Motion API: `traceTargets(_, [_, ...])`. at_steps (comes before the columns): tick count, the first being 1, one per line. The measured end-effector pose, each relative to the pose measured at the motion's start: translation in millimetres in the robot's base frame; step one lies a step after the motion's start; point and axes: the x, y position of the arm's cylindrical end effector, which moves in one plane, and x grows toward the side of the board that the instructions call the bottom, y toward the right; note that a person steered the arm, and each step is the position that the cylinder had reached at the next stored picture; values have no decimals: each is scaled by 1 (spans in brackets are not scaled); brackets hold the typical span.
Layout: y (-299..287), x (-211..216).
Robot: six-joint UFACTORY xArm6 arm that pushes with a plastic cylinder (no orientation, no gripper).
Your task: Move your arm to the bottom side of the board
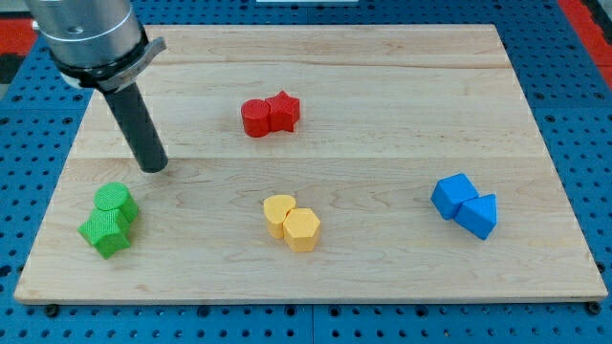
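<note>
My tip rests on the wooden board at the view's left, just above a green cylinder and a green star-like block that touch each other. A red cylinder and a red star sit together near the view's top centre. A yellow heart-like block and a yellow hexagon touch at the bottom centre. A blue cube and a blue triangular block touch at the right.
The board lies on a blue perforated table. The arm's grey metal body reaches in from the view's top left corner.
</note>
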Motion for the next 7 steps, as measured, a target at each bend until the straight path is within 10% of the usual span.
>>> traceTargets(7, [56,-14])
